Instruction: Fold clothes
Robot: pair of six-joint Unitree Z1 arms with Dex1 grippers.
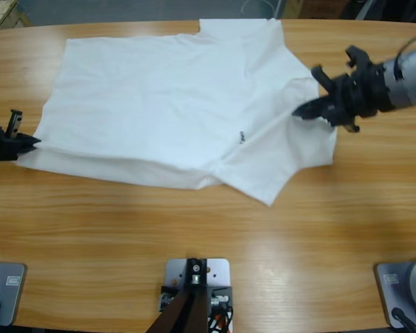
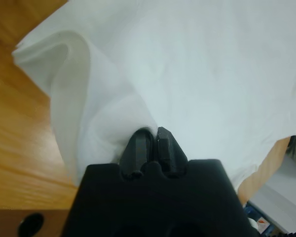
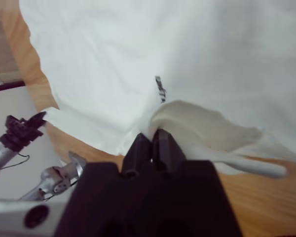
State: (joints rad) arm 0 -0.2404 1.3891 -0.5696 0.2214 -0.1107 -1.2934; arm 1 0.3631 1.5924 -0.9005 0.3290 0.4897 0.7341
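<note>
Wooden table (image 1: 194, 229), long, filling my high view. Item one: white T-shirt (image 1: 173, 104), spread across the upper middle of the frame, small grey mark (image 1: 240, 137) near its centre. Item two: left gripper (image 1: 32, 143), left edge, which I see clamped on the shirt's corner. Item three: right gripper (image 1: 299, 111), upper right, pinching a raised fold of the shirt.

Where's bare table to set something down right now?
The wide strip of wooden table in front of the T-shirt is bare, edge to edge. A smaller bare patch lies below the right gripper. Crowded: the T-shirt covers the far half, with the left gripper pinching its left edge and the right pinching its right side.
</note>
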